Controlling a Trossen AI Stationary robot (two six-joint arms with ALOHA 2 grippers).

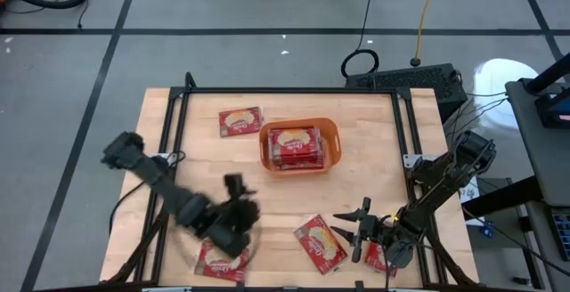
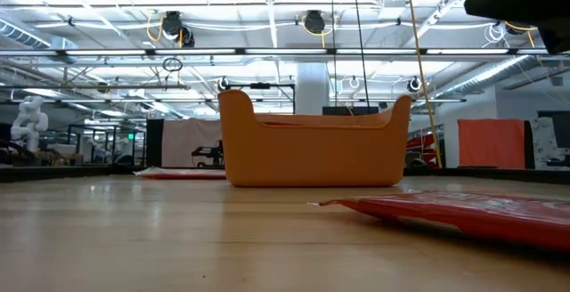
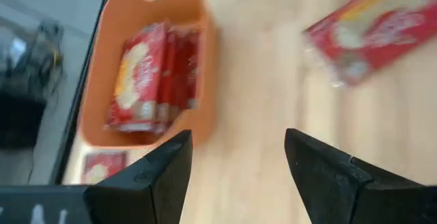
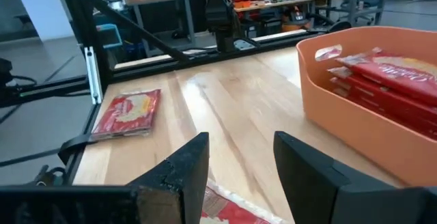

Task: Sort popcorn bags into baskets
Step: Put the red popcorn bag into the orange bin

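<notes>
The orange basket (image 1: 331, 141) stands mid-table with several red popcorn bags (image 1: 295, 146) stacked inside; it also shows in the low view as basket (image 2: 312, 150). Loose bags lie flat on the wood: one left of the basket near the far edge (image 1: 240, 121), one at the near edge (image 1: 321, 242), one partly under my left arm (image 1: 214, 263), and one partly under my right arm (image 1: 378, 258). My left gripper (image 1: 234, 183) hovers open near-left of the basket, and its wrist view (image 3: 235, 156) looks down on the basket. My right gripper (image 1: 349, 232) is open beside the near bag, whose corner (image 4: 229, 210) shows below its fingers.
A black frame rail (image 1: 174, 127) runs along the table's left, far and right sides. Bare wood (image 1: 374, 181) lies between the basket and the near bags. Cables and a dark box sit on the floor beyond the far edge.
</notes>
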